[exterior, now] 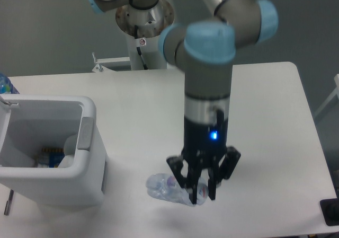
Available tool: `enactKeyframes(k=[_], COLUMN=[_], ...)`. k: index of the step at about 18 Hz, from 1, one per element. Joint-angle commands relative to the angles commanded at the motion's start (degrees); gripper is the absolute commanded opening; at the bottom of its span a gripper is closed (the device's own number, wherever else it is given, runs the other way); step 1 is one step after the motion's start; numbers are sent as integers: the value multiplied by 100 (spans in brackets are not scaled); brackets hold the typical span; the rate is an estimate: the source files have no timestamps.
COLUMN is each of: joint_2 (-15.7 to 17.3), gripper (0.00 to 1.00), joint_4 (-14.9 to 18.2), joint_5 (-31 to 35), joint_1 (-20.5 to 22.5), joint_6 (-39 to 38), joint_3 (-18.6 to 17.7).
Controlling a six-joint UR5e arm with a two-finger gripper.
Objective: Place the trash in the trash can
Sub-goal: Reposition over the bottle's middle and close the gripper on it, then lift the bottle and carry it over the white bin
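Observation:
The crushed clear plastic bottle [167,187] hangs in my gripper above the front middle of the table, its purple-and-red label faintly visible. My gripper [203,191] points down at a slant at the bottle's right end, with its fingers drawn in around that end, well above the table surface. The white boxy trash can [87,142] stands at the front left, with a grey panel on its right rim. Inside it are a whitish crumpled lump [70,145] that looks like the wrapper and a blue-and-brown item [48,156].
The arm's base [144,18] stands at the back middle. A blue-topped object [4,84] shows at the left edge behind the can. A dark object [331,211] sits at the front right corner.

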State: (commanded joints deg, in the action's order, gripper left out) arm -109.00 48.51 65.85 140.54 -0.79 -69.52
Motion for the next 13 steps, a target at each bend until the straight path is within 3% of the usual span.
enactKeyframes(k=[5, 13], joint_2=[466, 1126], gripper=[19, 19], joint_4=[0, 0], joint_5=[-388, -450], joint_1=[-52, -334], joint_6=[-220, -299], joint_3=[0, -70])
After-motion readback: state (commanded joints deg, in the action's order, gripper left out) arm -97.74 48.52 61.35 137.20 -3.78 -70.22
